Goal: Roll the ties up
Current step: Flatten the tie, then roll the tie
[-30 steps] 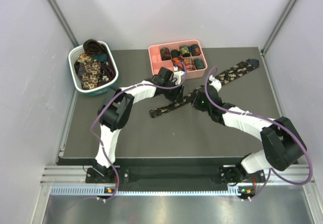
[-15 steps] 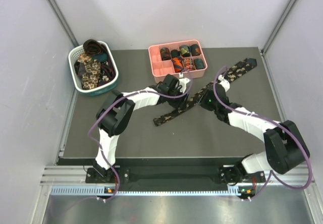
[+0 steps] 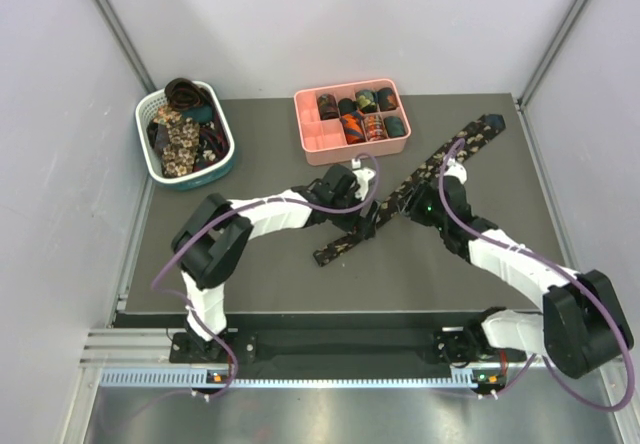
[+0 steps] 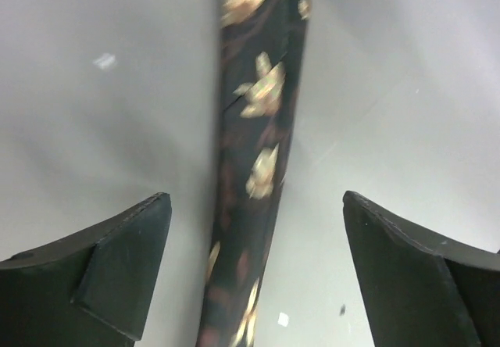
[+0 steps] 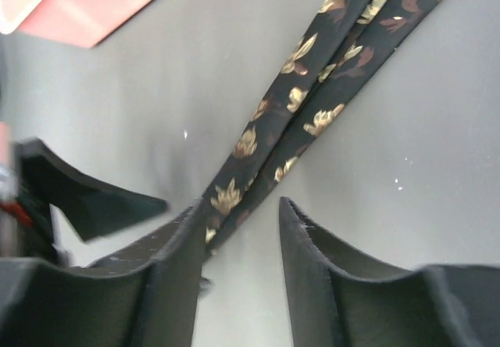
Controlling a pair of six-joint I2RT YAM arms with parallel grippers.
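One of the ties (image 3: pixel 455 154), dark with beige flowers, lies flat in a long diagonal across the table. My left gripper (image 3: pixel 362 222) hovers over its lower part. In the left wrist view the gripper (image 4: pixel 255 200) is wide open, and the tie (image 4: pixel 258 97) runs between the fingers (image 4: pixel 125 269) untouched. My right gripper (image 3: pixel 412 202) is over the tie's middle. In the right wrist view this gripper (image 5: pixel 238 210) is open, with the tie (image 5: pixel 312 105) passing by its left finger (image 5: pixel 176 261). Several rolled ties (image 3: pixel 365 114) sit in the pink tray (image 3: pixel 310 144).
A white-and-teal basket (image 3: pixel 143 124) at the back left holds several loose ties (image 3: pixel 180 134). The pink tray's corner (image 5: pixel 86 3) shows in the right wrist view, as does the left gripper's finger (image 5: pixel 86 198). Grey walls close in the table on three sides.
The left jaws have sprung wide and let go of the tie. The right jaws have widened. The left gripper moved nearer and the right one moved right, and the tie now lies at a steeper diagonal.
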